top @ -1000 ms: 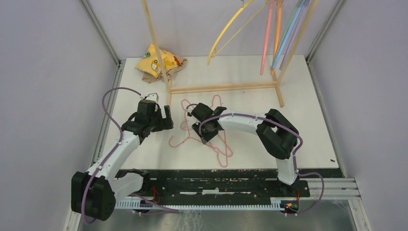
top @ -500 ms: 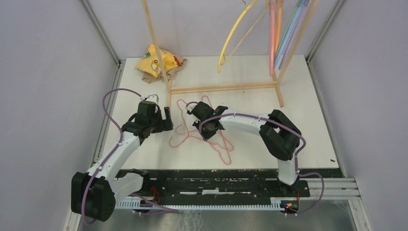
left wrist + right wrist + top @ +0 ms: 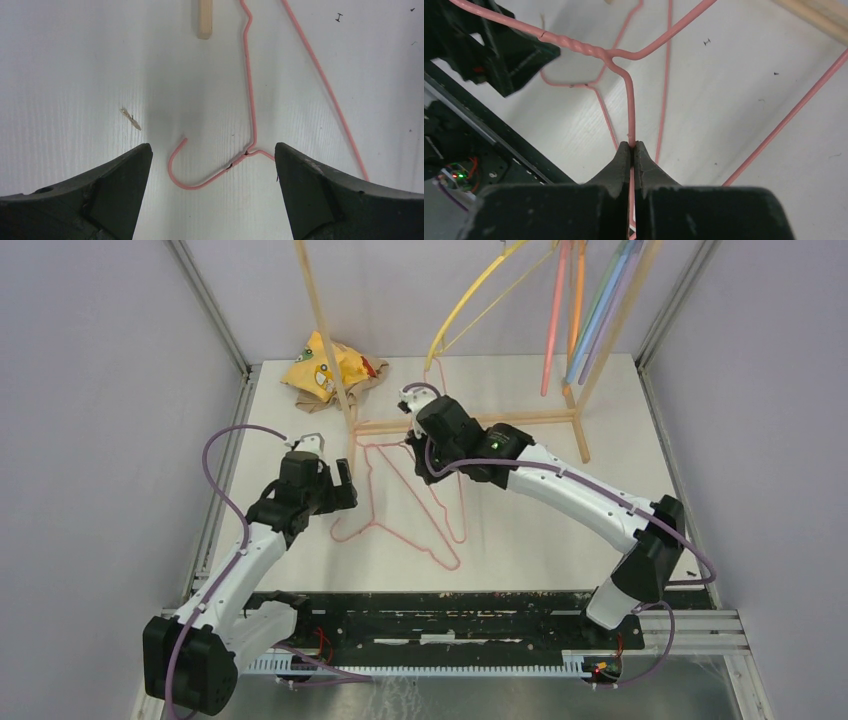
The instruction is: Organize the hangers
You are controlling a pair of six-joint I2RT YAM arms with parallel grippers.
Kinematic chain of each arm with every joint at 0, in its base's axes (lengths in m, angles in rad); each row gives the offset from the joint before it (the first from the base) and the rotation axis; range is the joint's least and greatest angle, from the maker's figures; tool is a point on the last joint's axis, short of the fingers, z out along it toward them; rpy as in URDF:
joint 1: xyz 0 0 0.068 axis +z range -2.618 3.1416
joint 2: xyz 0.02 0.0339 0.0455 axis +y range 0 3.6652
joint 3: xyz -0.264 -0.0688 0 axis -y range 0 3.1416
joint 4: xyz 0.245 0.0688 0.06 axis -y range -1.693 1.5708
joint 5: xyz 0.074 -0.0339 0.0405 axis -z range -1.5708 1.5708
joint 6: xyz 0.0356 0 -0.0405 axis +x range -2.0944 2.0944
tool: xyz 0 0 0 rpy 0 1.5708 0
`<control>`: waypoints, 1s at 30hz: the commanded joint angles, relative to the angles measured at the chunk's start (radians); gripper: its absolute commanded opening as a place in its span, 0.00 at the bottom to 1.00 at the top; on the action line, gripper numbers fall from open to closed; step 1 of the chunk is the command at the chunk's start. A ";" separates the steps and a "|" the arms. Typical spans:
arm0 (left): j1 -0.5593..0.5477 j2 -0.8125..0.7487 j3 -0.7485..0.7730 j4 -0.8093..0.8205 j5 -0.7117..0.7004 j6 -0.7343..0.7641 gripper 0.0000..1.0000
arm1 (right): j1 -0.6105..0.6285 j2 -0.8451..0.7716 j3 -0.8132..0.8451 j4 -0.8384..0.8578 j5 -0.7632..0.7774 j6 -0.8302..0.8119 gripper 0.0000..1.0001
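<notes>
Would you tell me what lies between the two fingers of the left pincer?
Between the left pincer's open fingers lies a pink hanger's hook, on the table; the left wrist view shows it.

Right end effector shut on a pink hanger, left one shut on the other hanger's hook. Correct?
No: left end effector is open, hovering over the other hanger's hook, per the left wrist view. The right end effector is shut on a pink hanger.
</notes>
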 commanded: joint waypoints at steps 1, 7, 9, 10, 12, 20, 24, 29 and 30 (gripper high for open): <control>-0.001 -0.007 0.002 0.055 0.004 -0.044 0.99 | -0.009 -0.002 0.151 0.026 -0.066 0.103 0.01; -0.001 -0.004 -0.003 0.068 0.028 -0.048 0.99 | -0.008 0.094 0.368 0.103 -0.174 0.229 0.01; -0.002 -0.009 -0.004 0.071 0.037 -0.052 0.99 | -0.009 0.145 0.441 0.133 -0.198 0.264 0.01; -0.001 -0.012 -0.007 0.072 0.039 -0.056 0.99 | -0.008 0.171 0.499 0.147 -0.210 0.282 0.01; -0.001 -0.018 -0.010 0.076 0.046 -0.061 0.99 | -0.010 0.229 0.591 0.179 -0.243 0.335 0.01; -0.001 -0.047 -0.010 0.066 0.042 -0.064 1.00 | -0.028 0.365 0.873 0.249 -0.170 0.393 0.01; -0.001 -0.059 -0.019 0.060 0.042 -0.067 0.99 | -0.066 0.325 0.808 0.375 -0.104 0.414 0.01; -0.002 -0.066 -0.028 0.053 0.036 -0.069 1.00 | -0.097 0.326 0.802 0.474 -0.099 0.398 0.01; -0.002 -0.066 -0.027 0.053 0.033 -0.071 1.00 | -0.103 0.335 0.810 0.477 -0.092 0.387 0.01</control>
